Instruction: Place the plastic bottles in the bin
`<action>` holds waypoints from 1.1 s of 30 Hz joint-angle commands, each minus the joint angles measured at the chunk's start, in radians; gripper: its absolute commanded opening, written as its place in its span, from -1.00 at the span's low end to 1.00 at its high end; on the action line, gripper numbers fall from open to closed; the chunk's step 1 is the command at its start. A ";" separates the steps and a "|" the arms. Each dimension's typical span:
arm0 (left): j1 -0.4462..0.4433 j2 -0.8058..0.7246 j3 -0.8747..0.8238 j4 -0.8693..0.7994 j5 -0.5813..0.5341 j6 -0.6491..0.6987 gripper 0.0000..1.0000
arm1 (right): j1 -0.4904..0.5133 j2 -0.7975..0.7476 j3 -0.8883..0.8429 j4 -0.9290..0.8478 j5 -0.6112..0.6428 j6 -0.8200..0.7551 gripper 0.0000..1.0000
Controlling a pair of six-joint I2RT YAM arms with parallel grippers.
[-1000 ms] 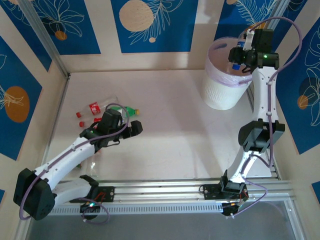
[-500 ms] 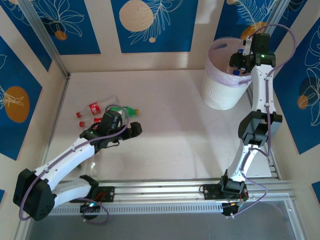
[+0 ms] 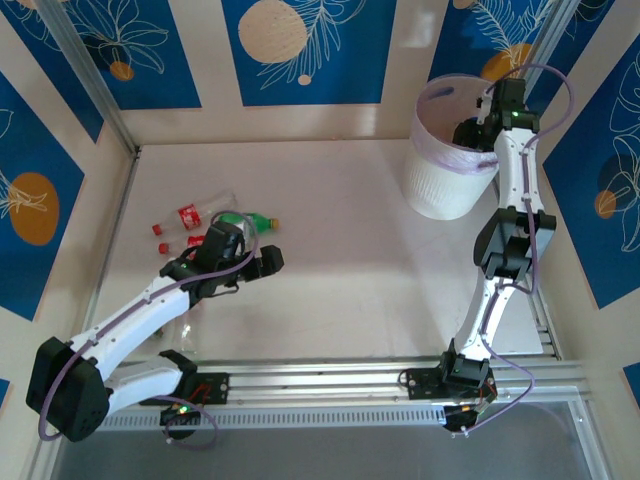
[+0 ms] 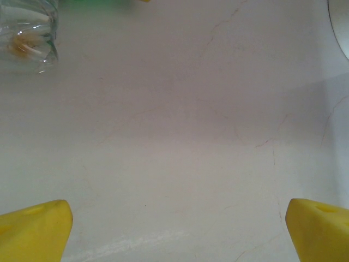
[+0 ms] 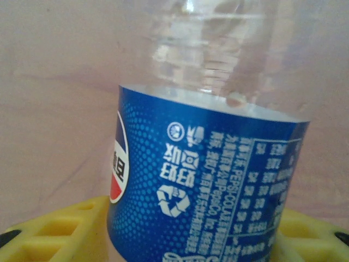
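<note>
The right pincer (image 3: 472, 131), clenched on a blue-labelled Pepsi bottle (image 5: 207, 185), has dipped deeper into the lilac-lined bin (image 3: 440, 190) than 1 second ago. The left pincer (image 3: 266, 262) stays spread wide, with the green bottle (image 3: 256, 220) and red-capped bottles (image 3: 178, 216) just ahead to its left.

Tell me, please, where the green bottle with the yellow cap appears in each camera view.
Top external: the green bottle lies on the table, left of centre, just above the left hand in the picture.
Left wrist: its green side grazes the top edge, left of centre, right of a clear bottle.
Right wrist: the right hand grips a blue-labelled bottle before the bin's lilac liner.
Shared landmark: the white table.
</note>
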 commanded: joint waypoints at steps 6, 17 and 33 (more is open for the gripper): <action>0.007 -0.006 -0.013 -0.019 -0.016 0.008 1.00 | 0.004 0.075 0.025 -0.058 0.011 -0.029 -1.00; 0.008 -0.034 -0.019 -0.045 -0.033 0.007 1.00 | 0.006 0.148 -0.002 -0.061 0.000 -0.037 -1.00; 0.008 -0.029 -0.004 -0.074 -0.050 0.021 1.00 | 0.029 0.142 0.045 -0.077 0.008 -0.037 0.44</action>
